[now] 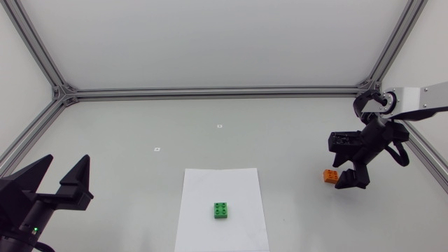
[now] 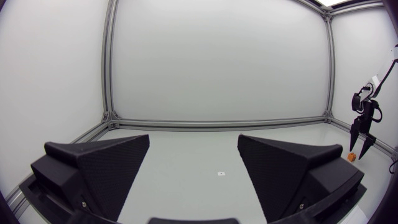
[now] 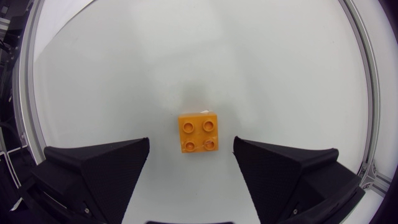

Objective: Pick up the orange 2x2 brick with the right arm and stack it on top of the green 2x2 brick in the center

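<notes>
The right claw point(image 3: 191, 139) hangs open over the orange brick point(image 3: 198, 132), which sits on the table point(image 1: 140, 126) between the spread fingers, touched by neither. The green brick point(image 1: 222, 211) lies well apart on a white sheet point(image 1: 203, 189). The left claw point(image 2: 194, 138) is open, holding nothing

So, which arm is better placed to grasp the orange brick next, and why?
Right. The right gripper hangs open over the orange 2x2 brick, which shows between its fingers; the left gripper is far across the table, beyond the green 2x2 brick.
</notes>
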Robot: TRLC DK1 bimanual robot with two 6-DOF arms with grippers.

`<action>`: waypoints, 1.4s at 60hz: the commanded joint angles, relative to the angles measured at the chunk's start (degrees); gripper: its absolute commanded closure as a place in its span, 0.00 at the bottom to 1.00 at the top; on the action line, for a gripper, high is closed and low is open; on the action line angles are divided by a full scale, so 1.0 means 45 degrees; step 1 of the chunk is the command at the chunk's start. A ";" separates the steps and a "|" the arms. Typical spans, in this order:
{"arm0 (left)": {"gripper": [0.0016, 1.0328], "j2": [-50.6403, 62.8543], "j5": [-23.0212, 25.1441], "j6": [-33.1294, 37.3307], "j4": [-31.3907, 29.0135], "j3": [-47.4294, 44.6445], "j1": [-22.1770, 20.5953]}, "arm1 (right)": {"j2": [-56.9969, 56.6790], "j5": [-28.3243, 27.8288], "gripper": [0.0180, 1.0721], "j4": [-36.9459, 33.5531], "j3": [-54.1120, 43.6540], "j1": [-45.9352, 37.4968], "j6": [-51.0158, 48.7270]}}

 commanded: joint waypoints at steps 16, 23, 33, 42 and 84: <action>0.04 -0.0100 0.0056 0.0167 -0.0187 -0.0522 0.0035 | 0.0484 -0.0039 0.14 0.0540 0.0206 0.0299 -0.0065; 0.04 -0.0100 0.0056 0.0167 -0.0187 -0.0522 0.0035 | 0.0640 0.0000 0.14 0.0852 0.0167 0.0338 -0.0026; 0.04 -0.0100 0.0056 0.0167 -0.0187 -0.0522 0.0035 | 0.0699 0.0020 0.18 0.0872 0.0206 0.0358 -0.0065; 0.04 -0.0100 0.0056 0.0167 -0.0187 -0.0522 0.0035 | 0.0738 0.0078 0.29 0.0813 0.0303 0.0358 -0.0124; 0.04 -0.0100 0.0056 0.0167 -0.0187 -0.0522 0.0035 | 0.1070 0.0078 0.62 0.0696 0.0499 0.0358 -0.0377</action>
